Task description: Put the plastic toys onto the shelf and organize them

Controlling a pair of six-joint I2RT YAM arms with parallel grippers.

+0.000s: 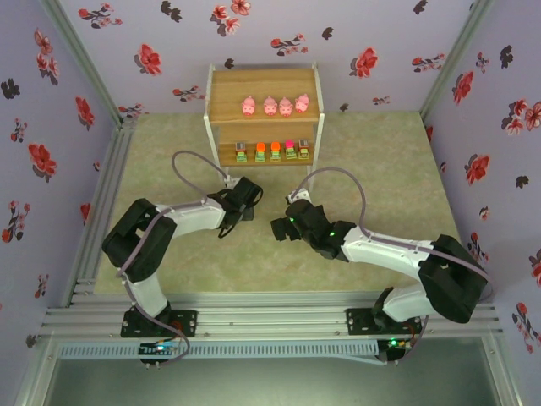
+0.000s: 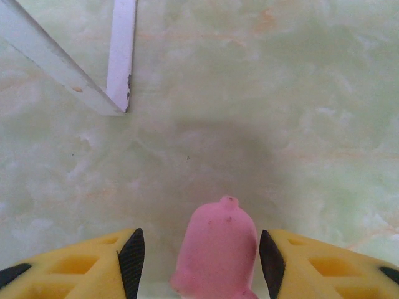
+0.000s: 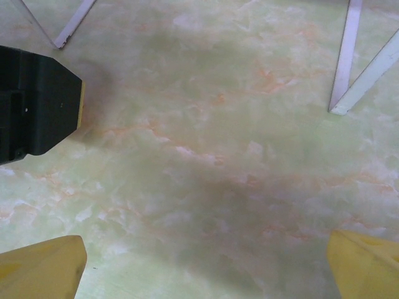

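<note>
- Left claw (image 2: 202,269) was half open, down low on table (image 2: 293,93).
- Pink pig (image 2: 215,249) stood on table between pads, in front of shelf (image 1: 224,89).
- One pad almost touched pig, other had small gap. No hold yet.
- Right claw (image 3: 199,268) was wide open, empty.
- Four pigs (image 1: 275,106) sat on top board, blocky toys (image 1: 275,152) on lower board.
- Risk: one pad hits first, pig slides or tips.
- Risk: round, smooth pig pops out of squeeze.
- Risk: on way up, pig bumps shelf edge or knocks row.
</note>
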